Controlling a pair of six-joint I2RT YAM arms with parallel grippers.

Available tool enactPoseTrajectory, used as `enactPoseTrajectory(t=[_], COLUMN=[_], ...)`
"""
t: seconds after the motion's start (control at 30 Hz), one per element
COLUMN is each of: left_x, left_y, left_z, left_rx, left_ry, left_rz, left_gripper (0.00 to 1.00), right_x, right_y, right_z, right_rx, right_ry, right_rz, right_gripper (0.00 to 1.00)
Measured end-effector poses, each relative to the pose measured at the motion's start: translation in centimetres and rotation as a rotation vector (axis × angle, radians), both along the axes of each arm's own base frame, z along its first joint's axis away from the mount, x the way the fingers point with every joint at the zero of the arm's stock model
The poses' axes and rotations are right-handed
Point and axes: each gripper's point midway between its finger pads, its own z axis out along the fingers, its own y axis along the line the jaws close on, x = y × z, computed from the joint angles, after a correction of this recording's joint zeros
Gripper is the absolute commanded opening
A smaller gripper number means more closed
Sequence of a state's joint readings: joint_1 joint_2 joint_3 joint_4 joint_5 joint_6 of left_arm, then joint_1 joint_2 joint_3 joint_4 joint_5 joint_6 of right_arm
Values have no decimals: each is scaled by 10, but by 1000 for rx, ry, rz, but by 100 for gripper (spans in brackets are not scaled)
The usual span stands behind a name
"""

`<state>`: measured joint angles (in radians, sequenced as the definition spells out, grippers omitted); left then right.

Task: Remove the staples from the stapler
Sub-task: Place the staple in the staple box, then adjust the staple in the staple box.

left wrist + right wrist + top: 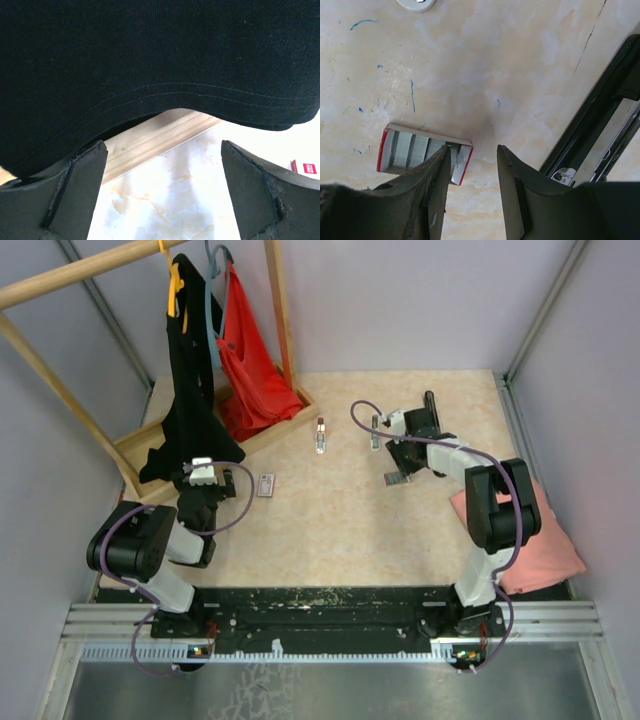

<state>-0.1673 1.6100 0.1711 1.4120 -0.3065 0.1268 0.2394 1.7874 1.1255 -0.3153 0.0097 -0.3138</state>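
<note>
As right fingers (530,200) hover parted, stapler (595,117) beside

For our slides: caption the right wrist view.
Parted jaws hover above the table, between an open staple box and the stapler.

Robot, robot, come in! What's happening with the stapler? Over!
Left gripper wide open, empty, at black garment hem. Right gripper part open, empty. Stapler beside it, not gripped. Red-edged staple box close by.
</note>
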Motion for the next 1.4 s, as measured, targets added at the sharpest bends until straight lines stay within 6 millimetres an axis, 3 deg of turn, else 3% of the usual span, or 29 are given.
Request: enactPoseTrajectory(t=[0.6, 1.4], left_x=[0, 0], left_y=[0, 0], left_z=[0, 0], left_rx=[0, 0], left_ry=[0, 0], left_rz=[0, 0], left_gripper=[100, 100], right_x=[-9, -5], right_y=[-5, -8], right_z=[-10, -4], right_rx=[-23, -48], right_ry=[32, 2], right_rz=[0, -15], right_gripper=[42, 42])
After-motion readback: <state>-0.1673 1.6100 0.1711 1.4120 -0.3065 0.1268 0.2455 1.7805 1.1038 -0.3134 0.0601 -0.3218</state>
